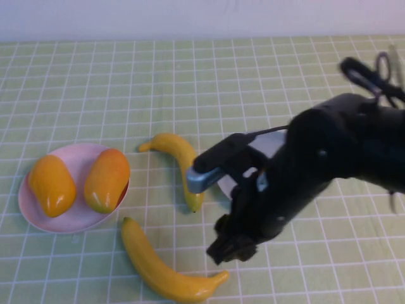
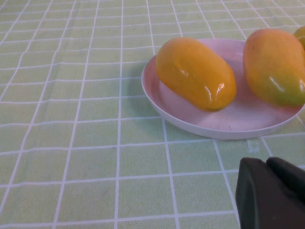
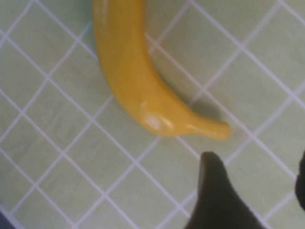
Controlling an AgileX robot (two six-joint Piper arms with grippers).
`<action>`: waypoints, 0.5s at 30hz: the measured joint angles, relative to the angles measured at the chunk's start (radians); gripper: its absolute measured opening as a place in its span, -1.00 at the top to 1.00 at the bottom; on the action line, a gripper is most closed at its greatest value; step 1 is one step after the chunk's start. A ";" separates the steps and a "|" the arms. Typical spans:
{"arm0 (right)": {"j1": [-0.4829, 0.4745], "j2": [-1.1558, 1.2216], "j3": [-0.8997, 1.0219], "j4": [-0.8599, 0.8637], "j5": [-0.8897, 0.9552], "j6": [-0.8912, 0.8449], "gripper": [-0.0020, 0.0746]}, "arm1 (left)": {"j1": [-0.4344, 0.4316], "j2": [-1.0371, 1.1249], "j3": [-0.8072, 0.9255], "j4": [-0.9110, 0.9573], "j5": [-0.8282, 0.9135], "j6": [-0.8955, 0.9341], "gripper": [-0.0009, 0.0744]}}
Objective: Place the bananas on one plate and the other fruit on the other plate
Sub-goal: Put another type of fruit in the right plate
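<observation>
Two mangoes (image 1: 52,185) (image 1: 107,180) lie on the pale pink plate (image 1: 79,221) at the left; they also show in the left wrist view (image 2: 195,74) (image 2: 274,64) on that plate (image 2: 224,129). One banana (image 1: 178,157) lies mid-table, the other banana (image 1: 163,271) near the front edge. My right gripper (image 1: 231,246) hovers just right of the front banana's tip, open and empty; its wrist view shows that banana (image 3: 136,90) beyond the gripper (image 3: 257,191). The grey-blue plate (image 1: 271,144) is mostly hidden under the right arm. My left gripper (image 2: 271,195) is shut, low near the pink plate.
A green checked cloth (image 1: 190,82) covers the table up to a white wall at the back. Dark cables (image 1: 370,71) of the right arm rise at the far right.
</observation>
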 joint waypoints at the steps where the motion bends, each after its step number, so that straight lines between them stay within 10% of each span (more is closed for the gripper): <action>1: 0.020 0.044 -0.042 -0.002 0.010 0.002 0.10 | 0.000 0.000 0.000 0.000 0.000 0.000 0.98; 15: 0.211 0.329 -0.312 -0.096 0.032 -0.040 -0.29 | 0.000 0.000 0.000 0.001 0.000 0.000 0.98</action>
